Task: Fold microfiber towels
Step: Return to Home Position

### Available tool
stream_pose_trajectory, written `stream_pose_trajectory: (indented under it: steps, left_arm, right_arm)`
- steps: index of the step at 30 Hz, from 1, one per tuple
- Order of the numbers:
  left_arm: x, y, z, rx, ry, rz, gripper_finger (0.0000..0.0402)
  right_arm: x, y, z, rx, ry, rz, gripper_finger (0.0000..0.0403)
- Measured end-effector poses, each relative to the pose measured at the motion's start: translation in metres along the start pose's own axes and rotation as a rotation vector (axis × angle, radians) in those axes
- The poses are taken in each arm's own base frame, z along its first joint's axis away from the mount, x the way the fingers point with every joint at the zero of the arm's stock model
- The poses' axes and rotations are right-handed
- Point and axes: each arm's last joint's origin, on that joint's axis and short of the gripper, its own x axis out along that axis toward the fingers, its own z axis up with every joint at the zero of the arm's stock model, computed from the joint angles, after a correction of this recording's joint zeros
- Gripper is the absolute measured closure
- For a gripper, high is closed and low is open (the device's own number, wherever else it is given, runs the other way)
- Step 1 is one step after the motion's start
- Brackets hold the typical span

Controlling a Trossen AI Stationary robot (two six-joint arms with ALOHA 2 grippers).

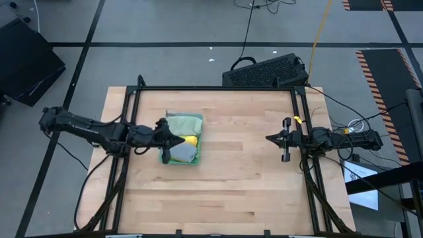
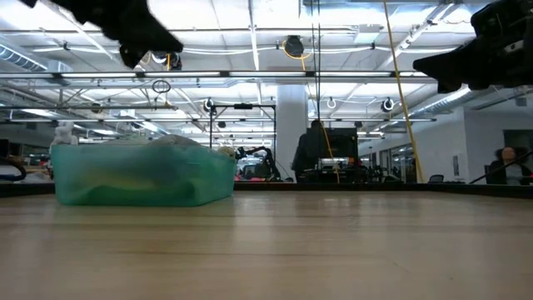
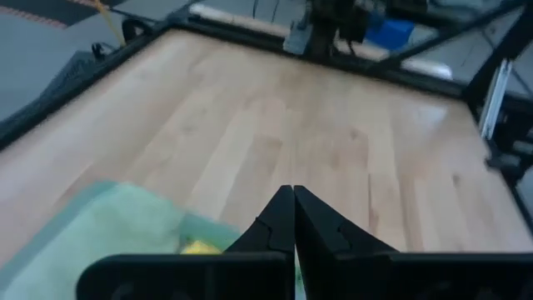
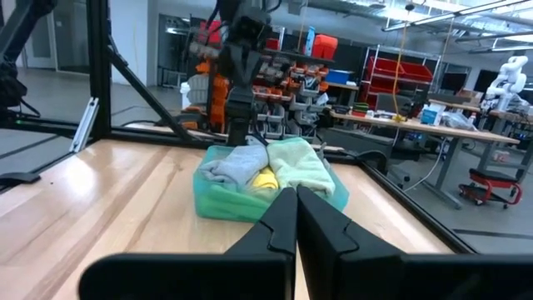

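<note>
Microfiber towels (image 4: 265,169) in grey, yellow and pale green fill the green bin (image 2: 141,182) on the surface (image 1: 231,178), with the left claw (image 1: 182,141) above it, fingers together, and the right claw (image 1: 268,138) well apart, also pressed together.

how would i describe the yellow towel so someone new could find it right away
On the wooden table, find the green bin on the left arm's side, with the left gripper above it. Inside lie folded towels; the yellow towel is wedged in the middle, between a grey towel and a pale green towel. It is the only bright yellow one.
</note>
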Motion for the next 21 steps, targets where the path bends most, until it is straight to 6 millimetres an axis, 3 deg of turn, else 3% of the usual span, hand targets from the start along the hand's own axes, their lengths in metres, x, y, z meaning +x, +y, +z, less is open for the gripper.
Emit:
stream_pose_trajectory:
  steps: [7, 14, 21]
  left_arm:
    - [-0.020, 0.005, -0.028, 0.014, -0.056, -0.045, 0.0399]
    - [-0.048, 0.024, -0.058, 0.059, -0.139, -0.148, 0.0400]
    - [-0.064, 0.040, -0.088, 0.037, -0.265, -0.189, 0.0400]
  right_arm:
    - [0.000, 0.000, 0.000, 0.000, 0.001, 0.001, 0.0403]
    - [0.000, 0.000, 0.000, 0.000, 0.001, 0.001, 0.0403]
    - [0.000, 0.000, 0.000, 0.000, 0.001, 0.001, 0.0403]
